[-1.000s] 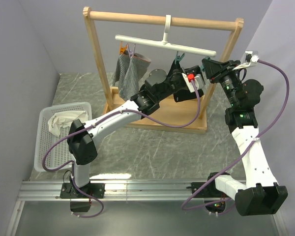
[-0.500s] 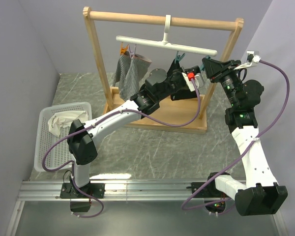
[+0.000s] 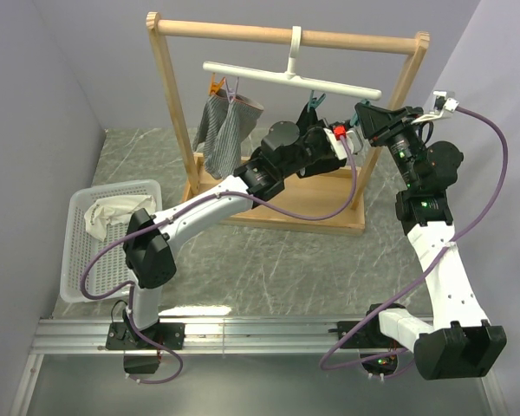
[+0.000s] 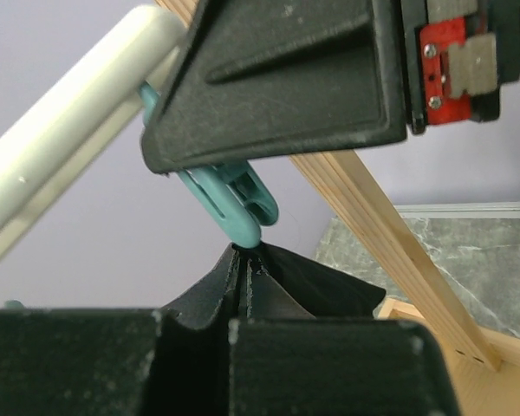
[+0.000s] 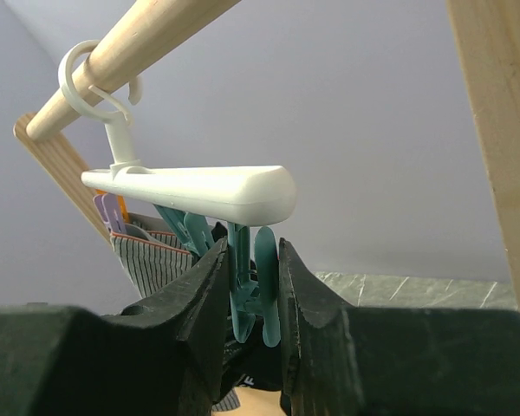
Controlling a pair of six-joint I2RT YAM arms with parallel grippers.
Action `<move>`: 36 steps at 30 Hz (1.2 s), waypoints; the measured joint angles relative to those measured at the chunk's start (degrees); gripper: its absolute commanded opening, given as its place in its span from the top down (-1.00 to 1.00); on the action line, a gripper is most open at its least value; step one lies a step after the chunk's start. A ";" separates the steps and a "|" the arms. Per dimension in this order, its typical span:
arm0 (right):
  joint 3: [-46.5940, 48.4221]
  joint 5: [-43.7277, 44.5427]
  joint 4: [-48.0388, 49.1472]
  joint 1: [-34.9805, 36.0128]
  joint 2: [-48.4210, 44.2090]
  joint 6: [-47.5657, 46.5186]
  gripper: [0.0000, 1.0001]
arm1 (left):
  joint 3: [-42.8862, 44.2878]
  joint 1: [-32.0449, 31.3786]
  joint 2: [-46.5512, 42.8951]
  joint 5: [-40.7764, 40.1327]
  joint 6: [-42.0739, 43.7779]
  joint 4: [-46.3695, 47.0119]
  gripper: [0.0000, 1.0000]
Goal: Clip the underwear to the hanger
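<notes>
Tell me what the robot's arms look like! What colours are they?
Both the left arm and the right arm have white tube-shaped links with black joints. A purple cable loops along each one. The left gripper and right gripper are black and wedge-shaped.

Wooden rack post [image 3: 410,74] and hanger bar [image 3: 260,74] hem in the teal clip [image 4: 238,208]

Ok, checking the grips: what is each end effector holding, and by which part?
The left end effector pinches the black underwear by a bunched edge, below the teal clip. The right end effector grips that clip by its upper part.
</notes>
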 measured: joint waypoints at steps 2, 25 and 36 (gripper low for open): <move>0.00 0.00 0.17 0.00 0.09 0.22 1.00 | 0.02 0.00 0.09 -0.04 -0.42 -0.31 0.99; -1.25 1.31 2.62 0.94 0.63 0.00 1.00 | 1.20 0.04 0.20 -1.51 -2.99 -0.48 0.99; -2.97 4.24 5.29 2.36 0.66 -1.14 1.00 | 2.27 0.35 0.94 -2.40 -5.22 -0.74 0.99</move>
